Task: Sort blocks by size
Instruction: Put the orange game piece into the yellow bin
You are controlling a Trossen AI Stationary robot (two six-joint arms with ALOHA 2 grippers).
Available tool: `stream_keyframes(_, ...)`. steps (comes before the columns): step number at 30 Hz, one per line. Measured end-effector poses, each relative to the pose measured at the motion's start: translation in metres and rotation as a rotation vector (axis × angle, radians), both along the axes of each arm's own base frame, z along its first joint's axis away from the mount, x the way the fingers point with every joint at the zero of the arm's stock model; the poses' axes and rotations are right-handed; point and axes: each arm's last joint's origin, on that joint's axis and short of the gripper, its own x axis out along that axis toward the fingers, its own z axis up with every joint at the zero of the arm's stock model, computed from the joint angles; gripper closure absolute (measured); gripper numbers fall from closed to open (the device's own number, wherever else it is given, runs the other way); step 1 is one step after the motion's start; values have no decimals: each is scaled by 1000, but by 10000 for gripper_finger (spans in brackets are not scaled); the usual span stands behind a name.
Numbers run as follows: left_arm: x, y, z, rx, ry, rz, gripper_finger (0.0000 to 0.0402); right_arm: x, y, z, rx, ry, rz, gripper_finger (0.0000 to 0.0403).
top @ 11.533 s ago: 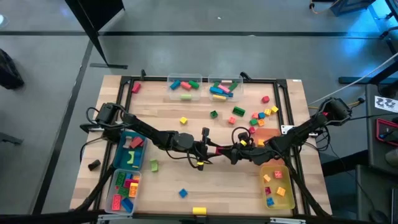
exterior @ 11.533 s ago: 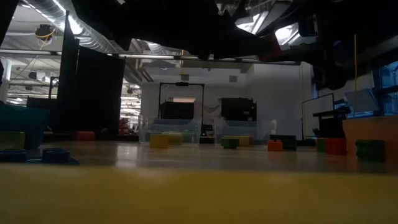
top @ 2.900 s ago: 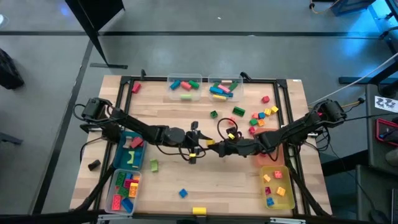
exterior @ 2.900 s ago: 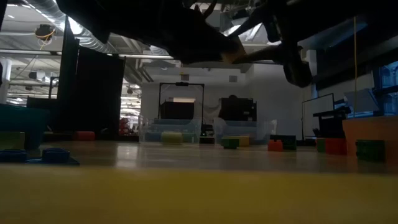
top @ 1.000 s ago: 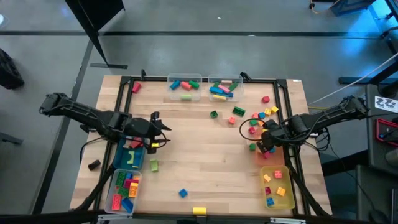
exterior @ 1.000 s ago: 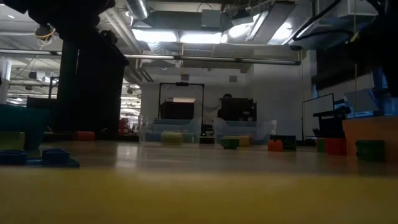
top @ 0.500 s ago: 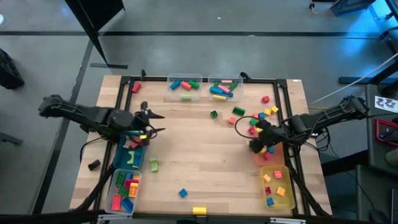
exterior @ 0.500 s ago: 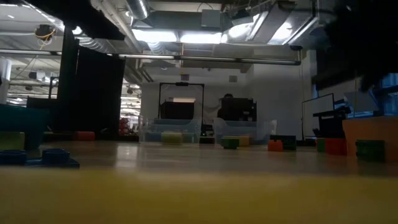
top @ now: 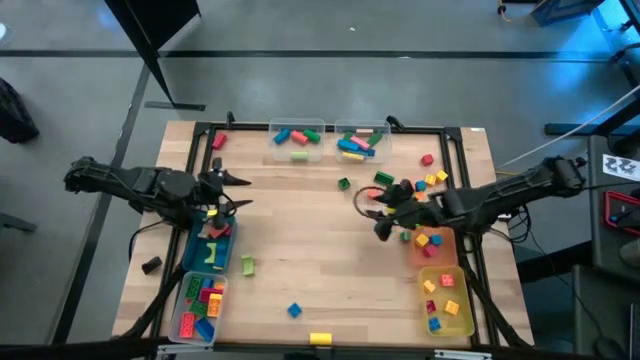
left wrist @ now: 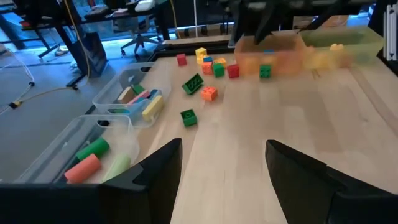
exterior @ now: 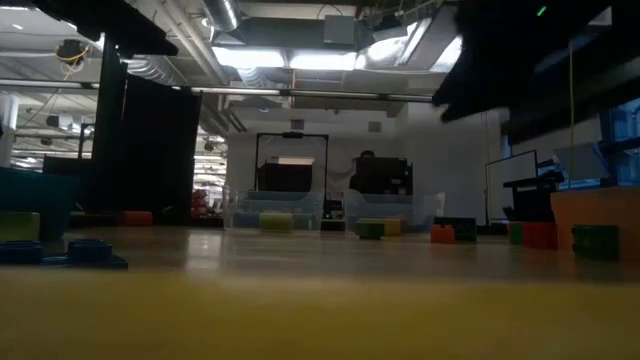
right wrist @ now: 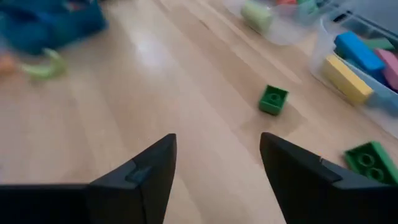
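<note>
Both arms were over the counter. The left gripper hung near the counter's left side, just above the blue bin, its fingers spread apart with nothing between them. The right gripper was right of centre, fingers also released and empty, with bare wood and a small green block ahead of it.

The blocks were scattered. A loose cluster of red, yellow, orange and green ones lay near the right edge, beside the right arm. A larger green block lay just beyond the right gripper, the small green one a bit left of it. A red block sat alone at the far left corner. Near the front, a green block lay beside the blue bin, a blue block farther forward, and a yellow block at the front edge.

Two clear bins at the far edge held longer bars in blue, green, pink and yellow. The blue bin held a yellow piece and a red one. A clear bin at front left was full of mixed small blocks. An orange bin on the right held a couple of blocks, and the yellow bin in front of it held several small ones.
</note>
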Motion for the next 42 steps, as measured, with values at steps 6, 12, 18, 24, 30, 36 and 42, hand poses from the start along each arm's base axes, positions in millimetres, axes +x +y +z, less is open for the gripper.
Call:
stream_keyframes(6, -1, 0, -1, 3, 14, 0, 185, 16, -33, -34, -27, 218, -85, 169)
stream_keyframes(12, -2, 0, -1, 3, 16, 0, 185, 24, -63, -59, -48, 393, -80, 169)
stream_keyframes(18, -3, 1, -4, -3, 39, 5, 185, 27, -83, -75, -75, 485, -88, 169)
stream_keyframes(24, -4, 1, -6, -28, 61, 17, 185, 30, -90, -87, -42, 532, -64, 169)
stream_keyframes(30, -5, 1, -8, -31, 74, 20, 186, 35, -90, -99, -56, 571, -28, 169)
stream_keyframes(36, -5, 1, -8, -31, 74, 21, 185, 40, -90, -109, -57, 575, -19, 170)
stream_keyframes(42, -5, 1, -8, -34, 73, 22, 185, 40, -90, -109, -44, 576, -9, 224)
